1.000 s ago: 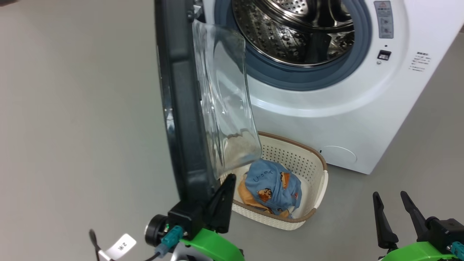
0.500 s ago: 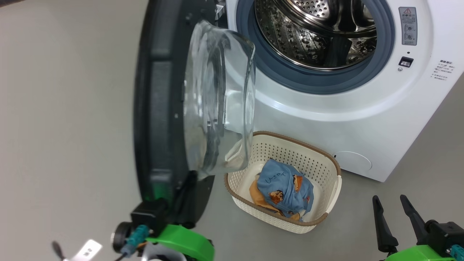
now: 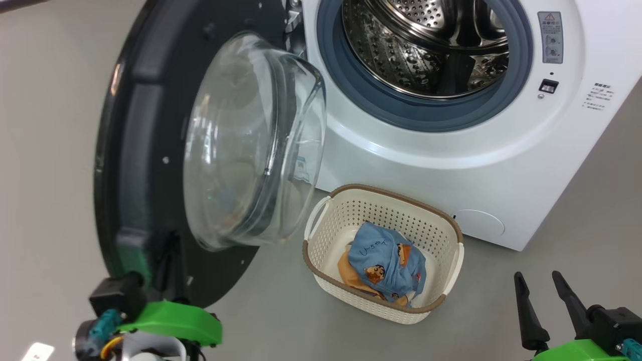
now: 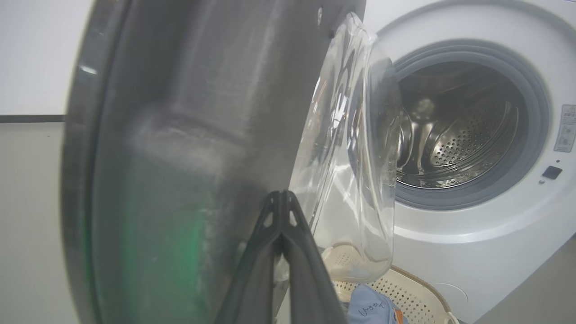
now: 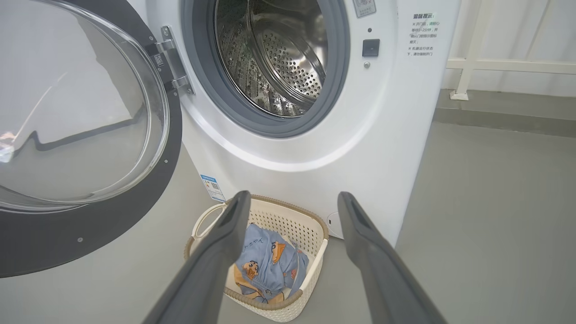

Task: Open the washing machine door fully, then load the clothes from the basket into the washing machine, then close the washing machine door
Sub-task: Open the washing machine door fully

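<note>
Loosely crumpled blue clothes (image 3: 386, 258) lie in a perforated basket (image 3: 341, 225).

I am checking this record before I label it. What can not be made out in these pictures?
- Left wrist view: whether the shut left gripper touches the washing machine door; close and blurred.
- Head view: print on the warning label; too small.
- Head view: what lies under the blue clothes; the top cloth and the basket wall hide it.
</note>
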Tool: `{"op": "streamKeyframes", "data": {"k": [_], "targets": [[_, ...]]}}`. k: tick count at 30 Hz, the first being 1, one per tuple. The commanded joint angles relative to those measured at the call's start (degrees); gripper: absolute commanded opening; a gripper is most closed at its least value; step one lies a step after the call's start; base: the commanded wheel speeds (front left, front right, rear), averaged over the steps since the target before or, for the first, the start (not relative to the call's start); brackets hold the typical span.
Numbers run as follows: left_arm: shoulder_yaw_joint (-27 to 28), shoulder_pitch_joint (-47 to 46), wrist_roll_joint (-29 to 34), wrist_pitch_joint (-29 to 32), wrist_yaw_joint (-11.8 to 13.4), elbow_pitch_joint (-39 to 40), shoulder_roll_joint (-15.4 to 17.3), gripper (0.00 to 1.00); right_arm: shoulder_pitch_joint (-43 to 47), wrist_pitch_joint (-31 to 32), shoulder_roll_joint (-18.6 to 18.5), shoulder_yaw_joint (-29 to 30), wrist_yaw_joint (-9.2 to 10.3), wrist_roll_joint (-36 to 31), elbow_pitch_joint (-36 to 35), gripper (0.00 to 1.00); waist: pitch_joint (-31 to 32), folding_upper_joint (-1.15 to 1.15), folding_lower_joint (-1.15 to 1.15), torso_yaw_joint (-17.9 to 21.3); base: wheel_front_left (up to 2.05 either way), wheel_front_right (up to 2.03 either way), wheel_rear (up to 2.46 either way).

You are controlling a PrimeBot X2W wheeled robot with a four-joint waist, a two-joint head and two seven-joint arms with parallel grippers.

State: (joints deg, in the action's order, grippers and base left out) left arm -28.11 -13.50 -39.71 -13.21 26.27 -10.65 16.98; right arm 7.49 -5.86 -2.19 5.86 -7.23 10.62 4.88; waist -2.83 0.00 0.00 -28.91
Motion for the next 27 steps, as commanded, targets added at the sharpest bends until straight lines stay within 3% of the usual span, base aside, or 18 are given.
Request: {"op": "streamKeyframes", "data": {"k": [1, 14, 27], "targets": [[4.02, -1.48, -0.58, -0.78, 0.67, 0.03, 2.43, 0.00, -1.59, -0.16, -0.69, -1.57, -0.25, 0.56, -1.13, 1.00, -0.09, 0.00, 0.00, 0.49, 0.00, 0.00, 0.00], [11.71, -3.56, -3.23, -1.46, 0.30, -7.17, 4.60, 0.00, -2.56, -0.24, -0.69, -1.45, -0.25, 0.48, -0.91, 1.00, -1.10, 0.00, 0.00, 4.11, 0.00, 0.00, 0.00], [20.21, -10.04, -4.50, -1.75, -1.29, -16.57, 5.76, 0.00, -4.47, 1.72, -0.85, -0.31, -0.25, -1.42, -4.08, 1.00, -7.24, 0.00, 0.00, 7.33, 0.00, 0.00, 0.00]]}}
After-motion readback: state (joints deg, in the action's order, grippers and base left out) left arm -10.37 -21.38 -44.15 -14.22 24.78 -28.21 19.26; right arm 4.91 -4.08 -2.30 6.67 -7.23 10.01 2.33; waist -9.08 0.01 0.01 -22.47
